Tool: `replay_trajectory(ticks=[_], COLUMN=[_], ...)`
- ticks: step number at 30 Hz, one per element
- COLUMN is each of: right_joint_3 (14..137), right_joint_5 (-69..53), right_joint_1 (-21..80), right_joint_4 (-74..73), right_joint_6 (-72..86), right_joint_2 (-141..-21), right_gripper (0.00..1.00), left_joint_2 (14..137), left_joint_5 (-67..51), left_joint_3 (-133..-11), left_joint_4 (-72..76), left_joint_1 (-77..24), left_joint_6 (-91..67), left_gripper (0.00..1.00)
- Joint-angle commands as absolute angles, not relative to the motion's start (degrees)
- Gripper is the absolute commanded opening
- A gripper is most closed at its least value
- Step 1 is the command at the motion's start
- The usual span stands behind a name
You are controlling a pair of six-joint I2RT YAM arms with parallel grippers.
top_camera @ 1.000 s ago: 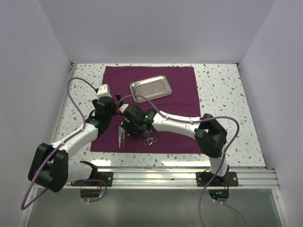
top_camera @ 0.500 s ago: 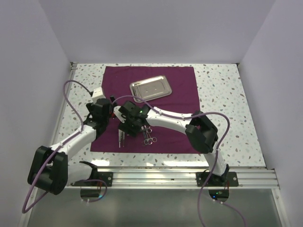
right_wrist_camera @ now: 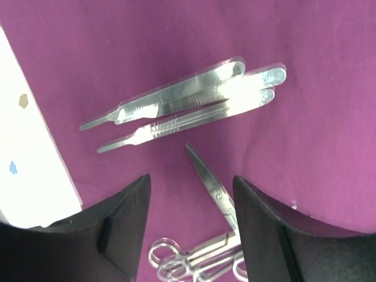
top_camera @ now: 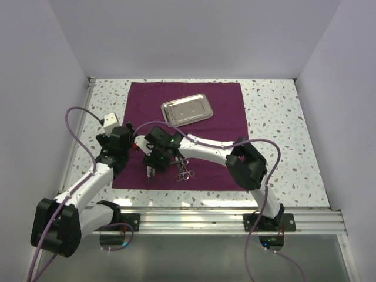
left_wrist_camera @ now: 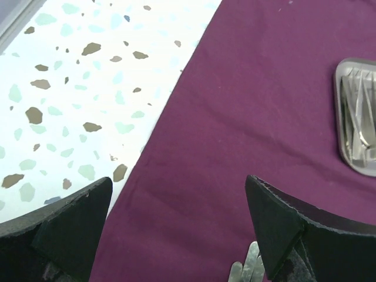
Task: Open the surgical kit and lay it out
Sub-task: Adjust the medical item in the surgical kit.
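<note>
The dark purple cloth [top_camera: 229, 117] lies spread flat on the table, with the steel tray [top_camera: 187, 110] on its far part. Several slim silver instruments [top_camera: 149, 171] and scissors [top_camera: 185, 173] lie on the cloth's near left part. My right gripper [top_camera: 153, 160] hovers over them, open and empty. In the right wrist view [right_wrist_camera: 191, 200] the slim handles [right_wrist_camera: 188, 106] lie ahead of it and a scissors blade [right_wrist_camera: 208, 176] lies between its fingers. My left gripper [top_camera: 124, 130] is open and empty over the cloth's left edge [left_wrist_camera: 179, 205], with the tray [left_wrist_camera: 358, 117] to its right.
The speckled table [top_camera: 276, 117] shows around the cloth, closed in by white walls on three sides. A metal rail [top_camera: 235, 220] runs along the near edge. The two arms stand close together over the cloth's left half.
My left arm has drawn back to the left, away from the instruments. My right gripper has shifted left and slightly nearer, over the slim instruments.
</note>
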State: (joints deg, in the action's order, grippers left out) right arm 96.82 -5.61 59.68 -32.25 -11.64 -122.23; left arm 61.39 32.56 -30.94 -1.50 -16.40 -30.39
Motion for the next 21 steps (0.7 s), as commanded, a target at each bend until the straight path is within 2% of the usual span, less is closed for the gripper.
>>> replay_trajectory(ticks=[1, 7, 14, 17, 18, 20, 21], right_joint_3=[93.26, 91.84, 92.2, 92.55, 92.64, 92.9, 93.07], right_joint_5=[0.18, -0.35, -0.7, -1.58, -1.76, -2.11, -2.37], right_joint_1=[53.27, 51.86, 51.42, 51.5, 51.42, 51.68, 51.59], right_joint_4=[-36.39, -36.65, -37.88, -38.23, -38.23, -38.58, -38.67], right_joint_6=[-6.5, -6.85, -7.38, -7.29, -7.21, -7.12, -7.12], right_joint_2=[-125.16, -123.31, -125.24, -125.68, -125.68, -125.77, -125.77], right_gripper=[0.62, 0.63, 0.63, 0.57, 0.48, 0.4, 0.31], left_joint_2=[58.35, 64.24, 63.55, 63.63, 63.72, 63.63, 63.63], left_joint_5=[27.78, 22.95, 22.15, 21.8, 21.71, 21.45, 21.45], left_joint_3=[-32.08, -32.87, -31.99, -31.99, -31.99, -31.99, -31.91], left_joint_4=[3.95, 4.48, 5.18, 5.36, 5.27, 5.36, 5.27], left_joint_1=[-13.12, -8.97, -8.44, -8.35, -8.35, -8.35, -8.35], left_joint_6=[-33.48, -34.28, -34.19, -34.1, -34.1, -34.1, -34.01], left_gripper=[1.0, 1.0, 1.0, 1.0, 1.0, 1.0, 1.0])
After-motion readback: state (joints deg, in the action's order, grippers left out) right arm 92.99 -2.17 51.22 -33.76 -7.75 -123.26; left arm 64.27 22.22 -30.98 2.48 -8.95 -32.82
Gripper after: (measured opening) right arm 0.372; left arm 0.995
